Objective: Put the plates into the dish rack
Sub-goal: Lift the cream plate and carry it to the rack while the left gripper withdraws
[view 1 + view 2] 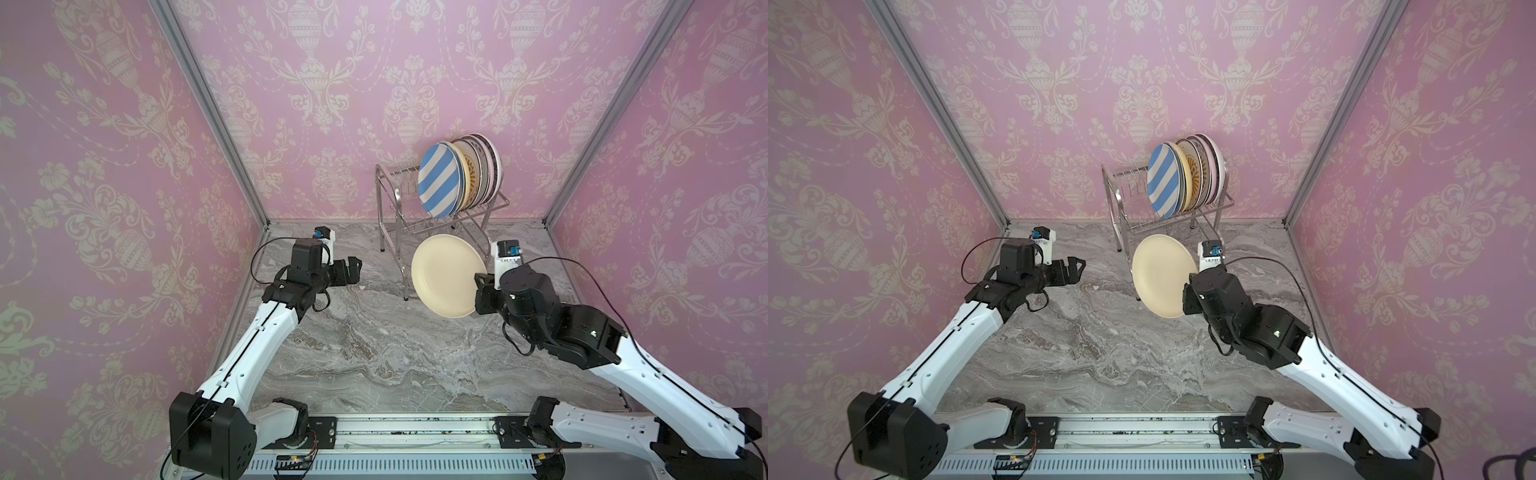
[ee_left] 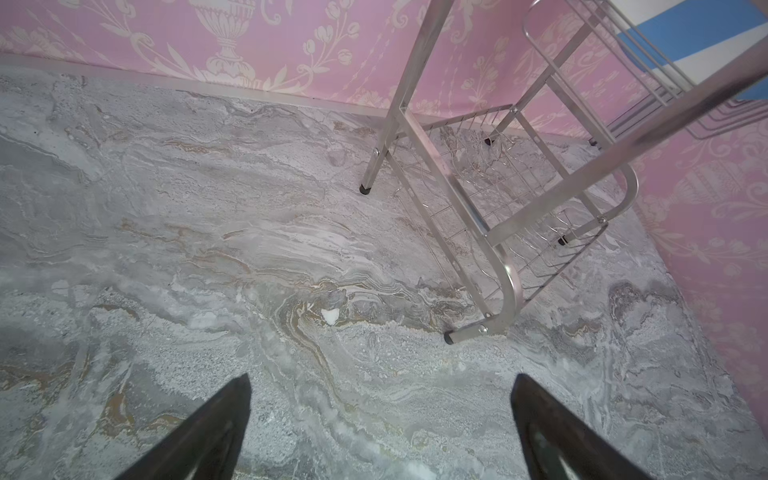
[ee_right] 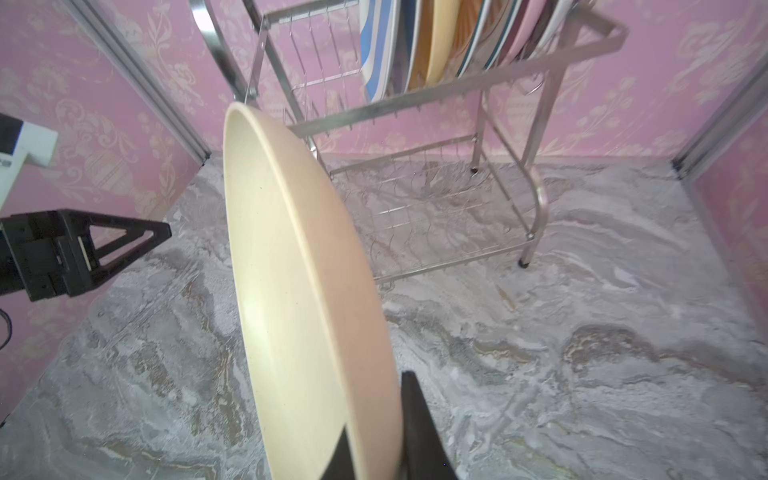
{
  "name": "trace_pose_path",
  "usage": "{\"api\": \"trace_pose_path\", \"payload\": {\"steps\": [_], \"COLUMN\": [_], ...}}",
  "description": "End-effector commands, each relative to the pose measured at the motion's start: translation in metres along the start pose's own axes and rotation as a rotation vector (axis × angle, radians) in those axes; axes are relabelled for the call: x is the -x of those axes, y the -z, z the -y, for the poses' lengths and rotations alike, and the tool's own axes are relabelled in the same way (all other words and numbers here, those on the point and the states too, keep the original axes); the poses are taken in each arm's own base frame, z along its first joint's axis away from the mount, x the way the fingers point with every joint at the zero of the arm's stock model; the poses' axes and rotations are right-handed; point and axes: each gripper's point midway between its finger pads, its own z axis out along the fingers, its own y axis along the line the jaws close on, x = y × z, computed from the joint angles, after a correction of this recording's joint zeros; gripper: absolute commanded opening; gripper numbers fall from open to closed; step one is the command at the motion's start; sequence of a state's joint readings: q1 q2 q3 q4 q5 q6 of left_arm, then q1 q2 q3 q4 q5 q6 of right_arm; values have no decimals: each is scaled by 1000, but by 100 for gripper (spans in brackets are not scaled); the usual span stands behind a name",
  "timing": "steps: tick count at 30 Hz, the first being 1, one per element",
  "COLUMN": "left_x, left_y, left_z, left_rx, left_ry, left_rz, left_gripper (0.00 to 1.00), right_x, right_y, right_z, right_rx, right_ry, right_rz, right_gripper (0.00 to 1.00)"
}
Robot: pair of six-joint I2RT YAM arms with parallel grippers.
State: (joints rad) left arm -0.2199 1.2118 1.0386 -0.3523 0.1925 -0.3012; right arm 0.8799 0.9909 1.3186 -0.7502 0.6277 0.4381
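- Several plates (image 1: 469,174) are standing on edge in the top tier of the dish rack (image 1: 384,195) — the blue-striped plate (image 1: 438,180) is facing its empty slots.
- Just in front of the rack, the right gripper (image 1: 481,280) is clamping a cream plate (image 1: 446,274) by its rim, upright.
- Left of the rack, the left gripper (image 1: 354,266) is hovering — jaws spread wide.

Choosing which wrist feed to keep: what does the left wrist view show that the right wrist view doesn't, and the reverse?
Only left wrist: nothing lies between the spread fingers of the left gripper, just marble tabletop. Only right wrist: the cream plate on edge, clamped by the right gripper. Both: the dish rack, lower tier empty, and the blue-and-white striped plate on the upper tier.
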Motion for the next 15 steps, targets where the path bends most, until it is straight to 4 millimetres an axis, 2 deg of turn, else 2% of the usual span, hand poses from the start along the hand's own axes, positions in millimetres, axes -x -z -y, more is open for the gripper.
{"api": "trace_pose_path", "payload": {"steps": [1, 4, 6, 12, 15], "left_x": [-6, -11, -14, -18, -20], "left_y": [-2, -1, 1, 10, 13], "left_z": [3, 3, 4, 4, 4], "left_rx": [-24, -23, -32, -34, -34], "left_ry": [-41, -38, -32, -26, -31], "left_rz": [-23, -44, -47, -37, -52], "left_gripper": [99, 99, 99, 99, 99], "right_x": [28, 63, 85, 146, 167], "right_y": [16, 25, 24, 4, -5], "right_z": [34, 36, 30, 0, -9], "right_rx": [-183, -229, -238, -277, -280], "right_ry": [186, 230, 242, 253, 218], "right_rz": [65, 153, 212, 364, 429], "right_gripper": [0, 2, 2, 1, 0]}}
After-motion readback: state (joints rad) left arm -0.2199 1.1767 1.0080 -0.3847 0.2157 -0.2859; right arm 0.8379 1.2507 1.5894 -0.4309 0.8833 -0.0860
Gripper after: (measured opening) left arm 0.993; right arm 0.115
